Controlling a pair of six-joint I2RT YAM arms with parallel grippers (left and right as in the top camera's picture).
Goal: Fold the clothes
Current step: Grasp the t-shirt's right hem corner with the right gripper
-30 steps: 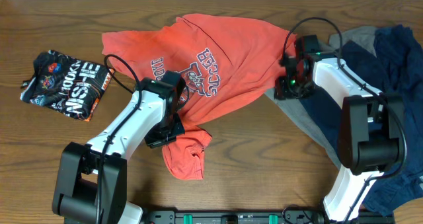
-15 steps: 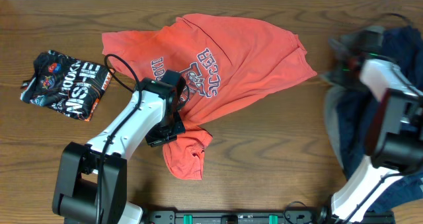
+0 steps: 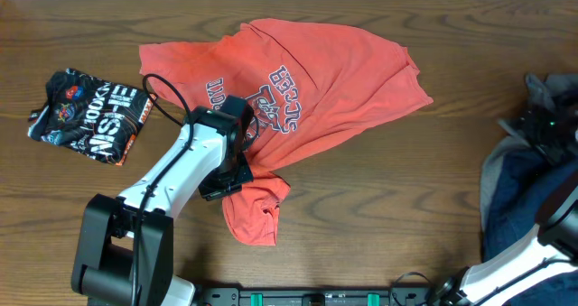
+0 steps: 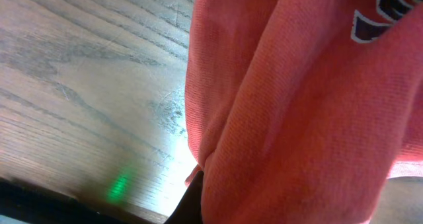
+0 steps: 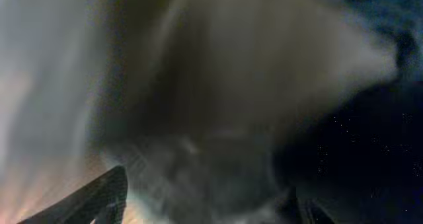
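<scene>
The coral-red T-shirt [image 3: 334, 80] with the navy-and-white chest print lies crumpled across the middle of the table. My left gripper [image 3: 224, 175] sits on its lower folded part, shut on the cloth. In the left wrist view the coral-red T-shirt [image 4: 297, 105] drapes over the jaws [image 4: 198, 204], and only one dark finger shows. My right gripper [image 3: 542, 125] is at the far right edge, open over the grey garment [image 3: 540, 88]. The navy-blue garment [image 3: 524, 198] is bunched below it. The right wrist view is blurred: grey garment [image 5: 218, 118] fills the space between the fingers [image 5: 205, 204], with the navy-blue garment [image 5: 370, 151] to the right.
A folded black T-shirt with white and orange print [image 3: 86, 116] lies at the far left. Bare wooden table [image 3: 388, 189] lies between the coral-red shirt and the pile at the right edge.
My right gripper has swept from beside the coral-red shirt's right sleeve to the far right edge, dragging the grey and navy-blue garments with it. The left arm has not moved.
</scene>
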